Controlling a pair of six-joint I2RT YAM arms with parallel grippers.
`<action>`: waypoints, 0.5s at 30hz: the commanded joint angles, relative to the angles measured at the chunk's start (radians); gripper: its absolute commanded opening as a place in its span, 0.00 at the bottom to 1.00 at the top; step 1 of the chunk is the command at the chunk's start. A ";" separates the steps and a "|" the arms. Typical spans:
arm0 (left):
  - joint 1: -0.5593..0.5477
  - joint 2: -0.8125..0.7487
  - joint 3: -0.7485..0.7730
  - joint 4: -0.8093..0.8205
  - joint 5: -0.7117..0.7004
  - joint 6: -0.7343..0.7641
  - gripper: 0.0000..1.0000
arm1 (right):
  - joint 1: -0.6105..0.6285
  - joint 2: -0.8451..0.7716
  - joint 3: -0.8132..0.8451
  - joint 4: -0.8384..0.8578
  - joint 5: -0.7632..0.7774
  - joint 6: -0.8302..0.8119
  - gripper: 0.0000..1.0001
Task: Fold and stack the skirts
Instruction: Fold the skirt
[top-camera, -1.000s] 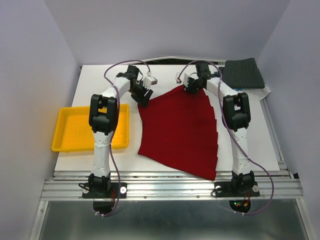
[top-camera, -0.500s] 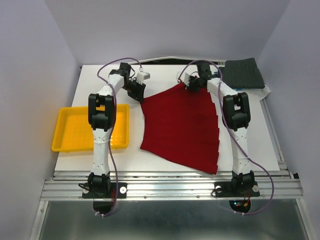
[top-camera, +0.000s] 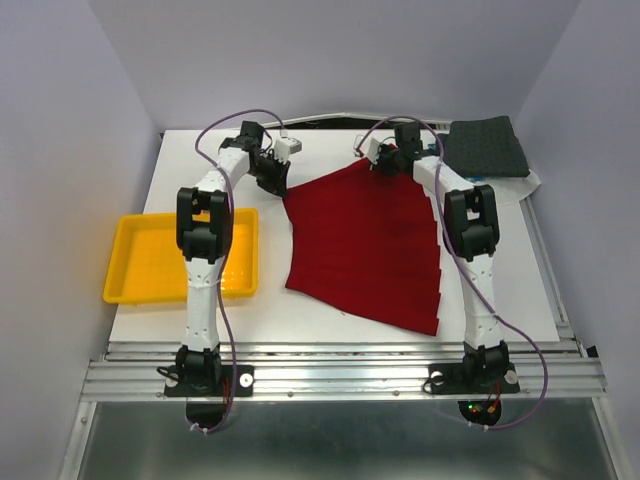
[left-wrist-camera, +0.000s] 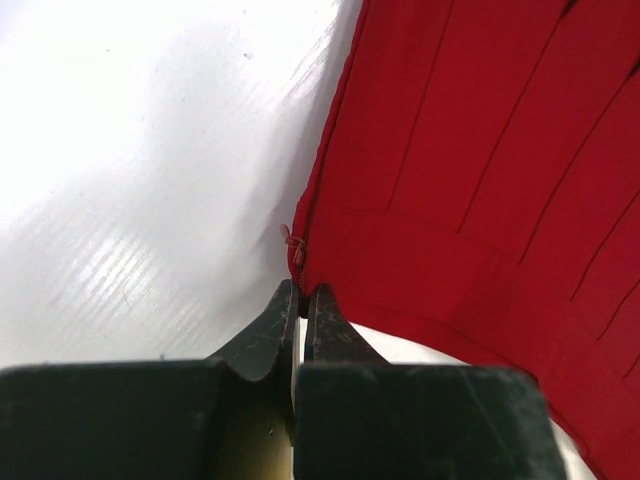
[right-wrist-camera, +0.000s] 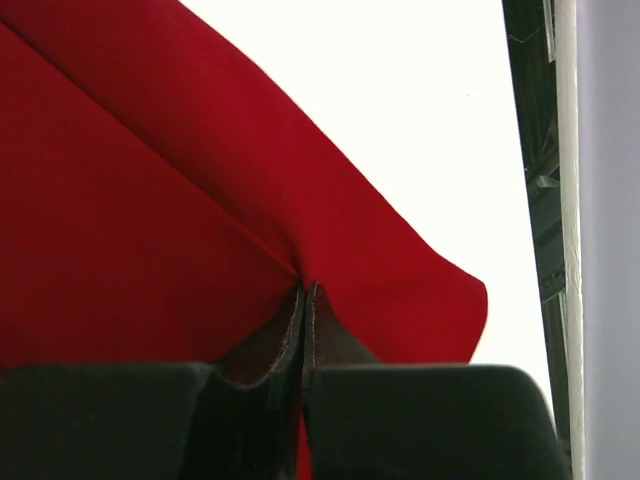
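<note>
Overhead, a deep red skirt lies spread on the white table in the middle of the frame. It fans out from a shorter edge at the left to a long, stepped hem at the right. Faint pleat lines run down its length.

Both arms reach up the frame to the skirt's upper side edge. The left gripper meets the skirt's upper-left corner. The right gripper meets its upper-right corner, which sits slightly higher in the frame.

In the left wrist view, the left gripper sits at bottom centre with its two dark fingers pressed together. They pinch the very corner of the red skirt, and a short loose thread sticks out just above the tips. The cloth fills the right side of this view, bare table fills the left, and a soft shadow runs along the skirt's edge.

In the right wrist view, the right gripper is likewise closed tight. A fold of the red skirt is caught between its fingers, and creases pull toward the tips. The cloth fills the left and centre, its corner curls out to the right of the fingers, and white table shows at upper right.

A charcoal skirt lies folded at the table's upper-right corner, well apart from the red one. A yellow tray sits at the left edge of the table, beside the left arm.
</note>
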 joint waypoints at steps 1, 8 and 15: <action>0.004 -0.193 -0.105 0.045 -0.045 0.028 0.00 | -0.014 -0.128 0.016 0.081 0.057 0.027 0.01; -0.045 -0.467 -0.417 0.195 -0.161 0.146 0.00 | -0.014 -0.427 -0.240 0.060 0.022 -0.034 0.01; -0.100 -0.738 -0.751 0.338 -0.254 0.266 0.00 | -0.004 -0.694 -0.499 -0.107 -0.004 -0.069 0.01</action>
